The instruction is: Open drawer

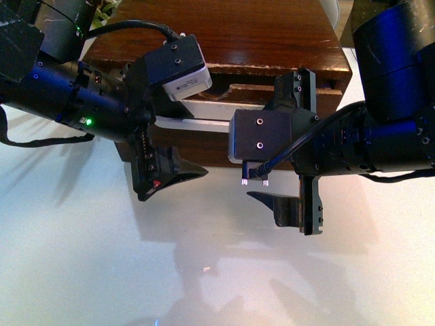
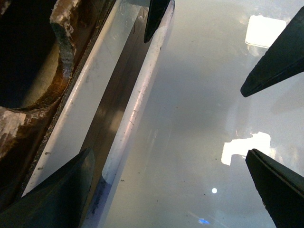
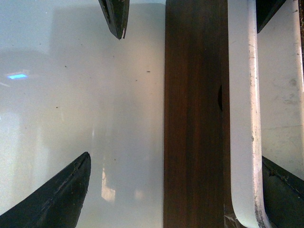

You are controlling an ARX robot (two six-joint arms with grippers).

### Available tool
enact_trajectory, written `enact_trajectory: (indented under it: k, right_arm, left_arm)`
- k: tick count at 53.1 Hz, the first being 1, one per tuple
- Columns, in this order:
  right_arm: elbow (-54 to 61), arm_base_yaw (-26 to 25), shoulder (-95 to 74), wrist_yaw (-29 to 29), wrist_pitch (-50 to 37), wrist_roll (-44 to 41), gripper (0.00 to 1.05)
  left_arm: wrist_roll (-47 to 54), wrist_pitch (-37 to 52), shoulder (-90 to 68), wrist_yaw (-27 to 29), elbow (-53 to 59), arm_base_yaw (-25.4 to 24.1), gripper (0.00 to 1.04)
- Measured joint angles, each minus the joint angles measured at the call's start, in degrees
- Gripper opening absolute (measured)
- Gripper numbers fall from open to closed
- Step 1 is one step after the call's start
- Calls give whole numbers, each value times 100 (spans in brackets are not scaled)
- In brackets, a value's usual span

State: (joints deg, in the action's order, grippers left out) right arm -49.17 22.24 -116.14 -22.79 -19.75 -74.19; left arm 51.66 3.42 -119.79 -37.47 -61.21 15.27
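The drawer (image 1: 248, 95) is the dark-brown scratched front in the wooden cabinet, with a long white bar handle (image 1: 197, 124). My left gripper (image 2: 168, 153) is open at the bar's (image 2: 137, 95) left end. One finger (image 2: 61, 194) lies on the drawer side of the bar, by the half-round notch (image 2: 61, 57). The other finger (image 2: 275, 185) hangs over the table. My right gripper (image 3: 175, 156) is open at the bar's (image 3: 242, 118) right end, one finger (image 3: 61, 199) over the table, the other (image 3: 285, 190) beyond the bar. Neither gripper holds anything.
The cabinet's top (image 1: 224, 34) spans the back. Under the handle runs a plain dark front without a handle (image 1: 204, 146) (image 3: 194, 118). The glossy white table (image 1: 204, 272) reflects both arms. A black cable (image 1: 129, 27) loops over the left arm.
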Motion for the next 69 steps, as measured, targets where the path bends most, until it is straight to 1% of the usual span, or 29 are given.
enact_trajectory:
  k: [22, 45, 69]
  right_arm:
    - [472, 295, 192, 245, -345, 153, 96]
    - [686, 466, 282, 393, -481, 262, 96]
    - [984, 599, 448, 393, -579, 258, 96]
  left_arm:
    - [225, 267, 315, -4, 656, -7, 96]
    - [236, 306, 435, -28, 859, -7, 96]
    - [247, 258, 688, -133, 1163, -9, 96]
